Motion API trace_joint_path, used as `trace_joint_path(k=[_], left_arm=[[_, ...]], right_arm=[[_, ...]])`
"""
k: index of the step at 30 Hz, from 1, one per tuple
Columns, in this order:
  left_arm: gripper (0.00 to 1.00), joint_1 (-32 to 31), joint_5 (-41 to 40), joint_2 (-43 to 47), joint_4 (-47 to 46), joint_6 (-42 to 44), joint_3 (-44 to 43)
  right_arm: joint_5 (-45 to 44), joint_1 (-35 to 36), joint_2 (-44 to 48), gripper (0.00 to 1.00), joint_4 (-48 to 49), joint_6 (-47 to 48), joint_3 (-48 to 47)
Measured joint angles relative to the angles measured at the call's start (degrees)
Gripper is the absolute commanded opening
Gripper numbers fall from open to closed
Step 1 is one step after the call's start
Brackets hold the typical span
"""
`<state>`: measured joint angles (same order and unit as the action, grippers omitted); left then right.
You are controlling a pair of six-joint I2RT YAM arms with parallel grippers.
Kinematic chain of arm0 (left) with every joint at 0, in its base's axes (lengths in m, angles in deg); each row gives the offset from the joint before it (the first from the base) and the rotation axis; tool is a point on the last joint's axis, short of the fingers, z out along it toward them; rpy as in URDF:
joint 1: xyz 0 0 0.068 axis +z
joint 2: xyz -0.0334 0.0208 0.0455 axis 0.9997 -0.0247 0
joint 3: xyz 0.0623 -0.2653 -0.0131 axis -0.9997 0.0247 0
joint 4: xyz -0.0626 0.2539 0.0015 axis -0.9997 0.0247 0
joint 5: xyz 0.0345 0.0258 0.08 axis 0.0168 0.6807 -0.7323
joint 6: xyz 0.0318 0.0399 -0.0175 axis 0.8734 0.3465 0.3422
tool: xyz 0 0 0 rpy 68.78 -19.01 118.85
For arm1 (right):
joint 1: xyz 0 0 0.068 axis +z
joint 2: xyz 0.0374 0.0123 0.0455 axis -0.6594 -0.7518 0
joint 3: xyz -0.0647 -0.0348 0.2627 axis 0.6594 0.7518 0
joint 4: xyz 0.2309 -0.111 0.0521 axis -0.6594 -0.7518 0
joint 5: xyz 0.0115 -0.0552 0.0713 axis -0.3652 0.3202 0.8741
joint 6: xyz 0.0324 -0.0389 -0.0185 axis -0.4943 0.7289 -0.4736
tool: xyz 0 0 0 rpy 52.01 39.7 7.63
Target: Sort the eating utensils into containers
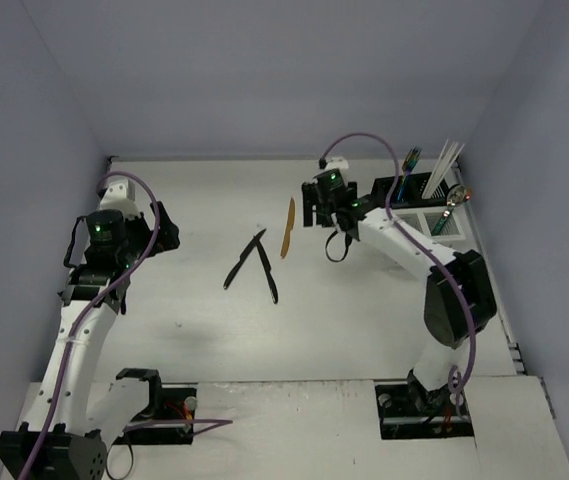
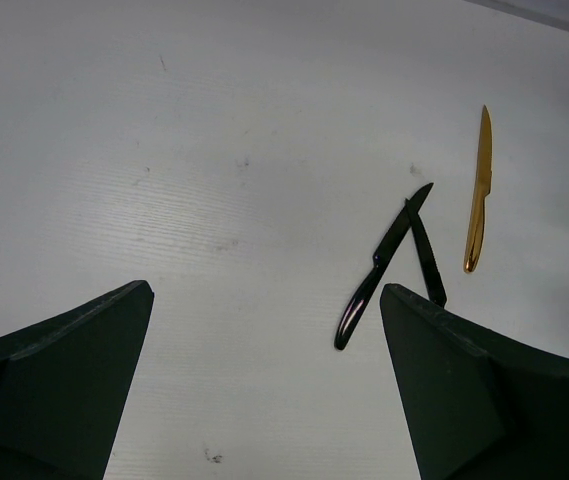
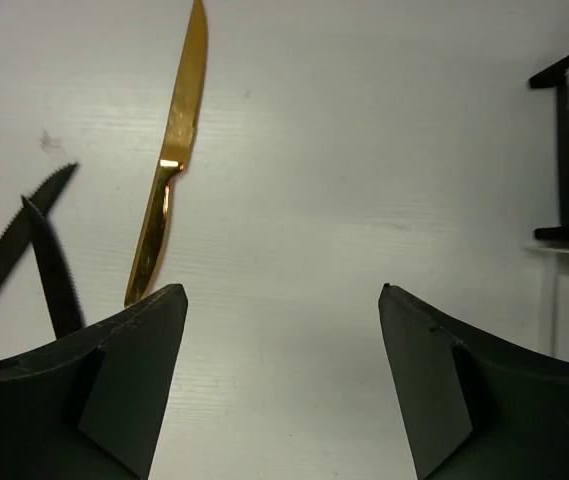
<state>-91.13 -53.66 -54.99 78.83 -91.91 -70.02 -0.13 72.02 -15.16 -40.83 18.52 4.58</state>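
The gold knife lies flat on the bench, its long axis running front to back, just left of my right tool, whose jaws stand apart and empty. My left tool, also apart, sits well farther away.

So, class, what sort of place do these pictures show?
Probably a robotics lab test cell: plain walls box in a white table, left arm and right arm bolted on, a gold knife laid out.

Open table surrounds the gold knife and 2 crossed black knives; caddies block far right.
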Motion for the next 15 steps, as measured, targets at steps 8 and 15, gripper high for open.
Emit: trace_joint_path(k=[8, 15], left_arm=[[0.97, 0.02, 0.0, -0.43, 0.04, 0.0, 0.0], [0.97, 0.02, 0.02, -0.83, 0.11, -0.01, 0.0]], right_arm=[[1.72, 1.85, -15.38, 0.66, -2.71, -5.21, -9.07], [3.0, 2.4, -25.57, 0.62, -2.48, -6.77, -16.33]])
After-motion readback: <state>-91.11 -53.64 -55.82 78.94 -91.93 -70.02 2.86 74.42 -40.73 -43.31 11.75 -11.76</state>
